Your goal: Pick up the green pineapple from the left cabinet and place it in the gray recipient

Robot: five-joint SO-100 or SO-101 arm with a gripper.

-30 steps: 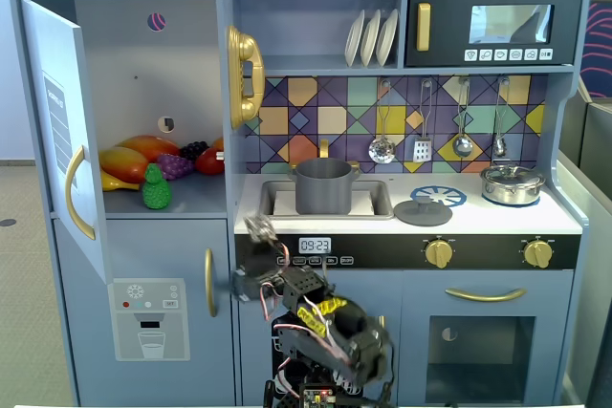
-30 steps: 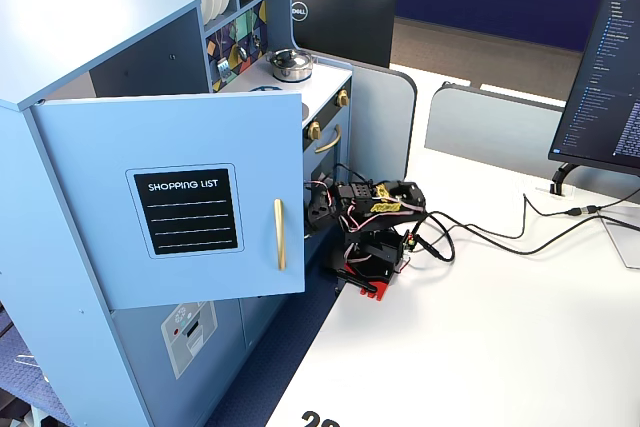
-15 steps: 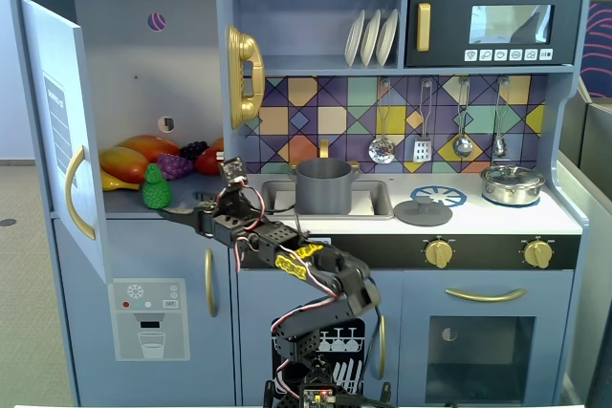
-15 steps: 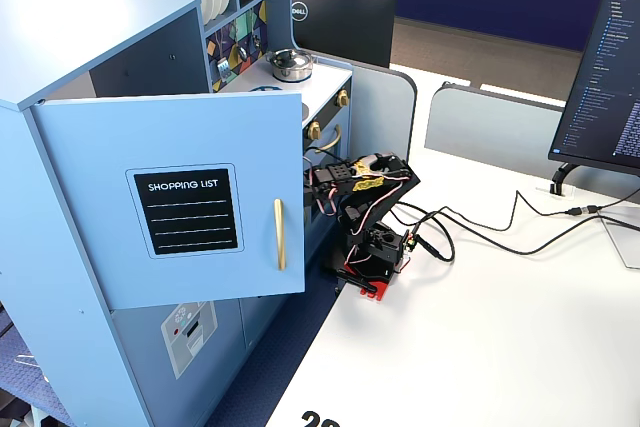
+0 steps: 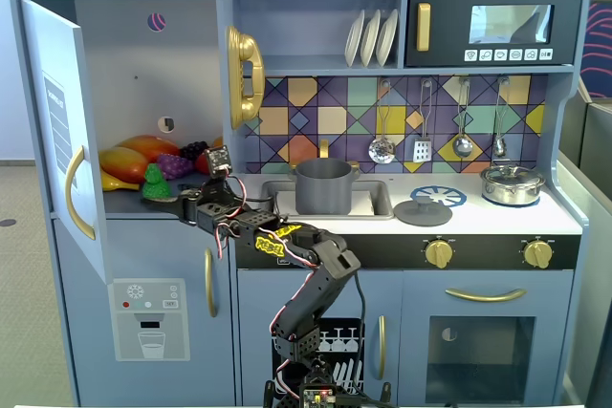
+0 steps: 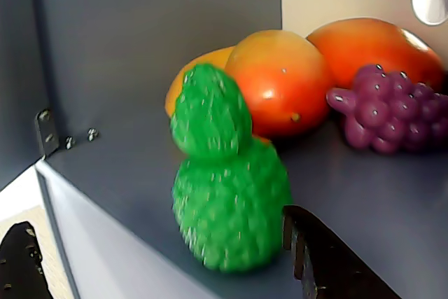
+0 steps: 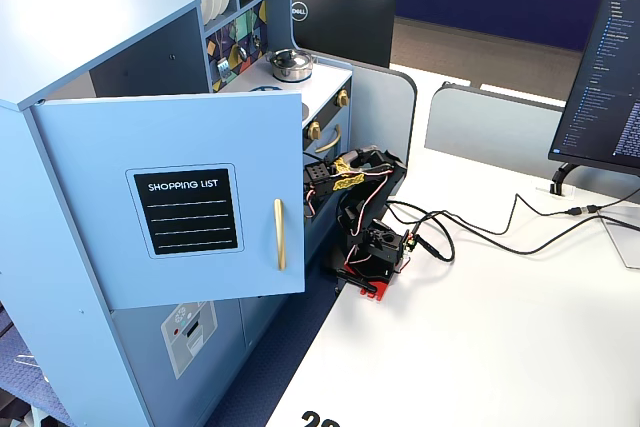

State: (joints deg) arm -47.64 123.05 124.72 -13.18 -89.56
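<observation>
We see the green pineapple (image 6: 227,197) upright at the front edge of the left cabinet (image 5: 124,54) shelf, w/ gripper (image 5: 164,200) fingers spread either side (not touching), fruits behind it.

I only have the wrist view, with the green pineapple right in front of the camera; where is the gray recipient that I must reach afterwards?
Observer: In a fixed view, the gray recipient stands in the sink, just right of the left cabinet.
Operator: Thank you. Is the cabinet door out of the arm's way?
Observer: Yes. The door stands wide open on the left of that view, clear of the arm.
Operator: Is there another pot I might mistake for it?
Observer: There is a shiny silver lidded pot at the right end of the counter, well apart from the sink.
</observation>
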